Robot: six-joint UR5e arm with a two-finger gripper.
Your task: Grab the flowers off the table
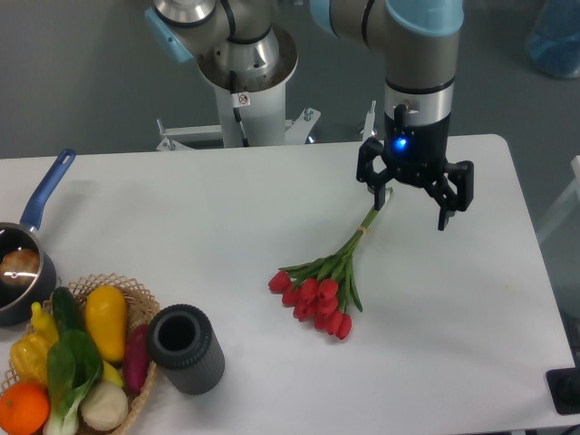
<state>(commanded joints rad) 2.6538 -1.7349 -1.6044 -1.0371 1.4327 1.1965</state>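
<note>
One bunch of flowers lies flat on the table, red buds pointing to the front, thin stems reaching back & right. The gripper hangs over the far tip of the stems, jaws spread wide, nothing in them. One finger overlaps the stem end in the picture, but can't tell if it touches.

Step now, I think: lining up for the grab, not picked yet. Next move prob needs the gripper to go down so the stems sit btw both fingers, then squeeze & lift. Stems are thin, so a grab at the very tip could slip.

Basket of veg, black cup & pot sit well apart, front left.
</note>
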